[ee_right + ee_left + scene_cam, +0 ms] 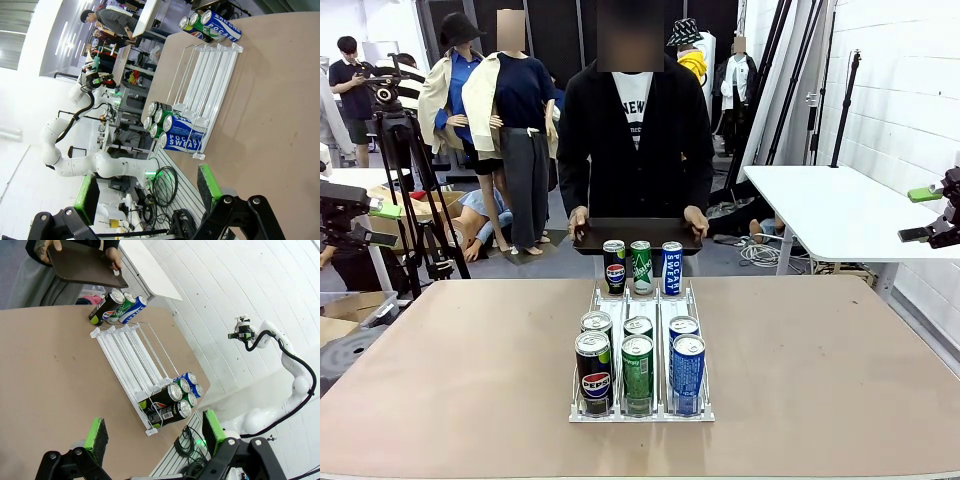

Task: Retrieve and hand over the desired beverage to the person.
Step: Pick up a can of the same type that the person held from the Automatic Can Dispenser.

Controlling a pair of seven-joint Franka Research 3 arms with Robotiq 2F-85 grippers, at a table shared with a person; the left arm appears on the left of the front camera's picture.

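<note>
The handover has not begun, by the look of it: every can sits in or just beyond the white wire rack (620,300) on the brown table (450,360), and neither arm has come in over it. The person (635,130) stands at the far edge holding a dark tray (638,235) by its two ends, level and bare, just behind the rack. Nothing shows which drink is wanted, since no finger points at any lane. The rack has three lanes. At the end near the robot stand Pepsi cans (594,372) on the left, green Sprite cans (637,372) in the middle and blue Pocari Sweat cans (687,370) on the right, two deep in each lane. One more of each stands just beyond the far end, close under the tray. The left gripper (370,225) hangs well off to the left of the table with its jaws spread wide and nothing between the green pads. The right gripper (920,214) is in the same state well off to the right. From each wrist the rack lies ahead and well apart from the fingers, with the near cans closest. The whole job is left to do — choosing a can, closing on it, lifting it clear and carrying it across to the tray.
</note>
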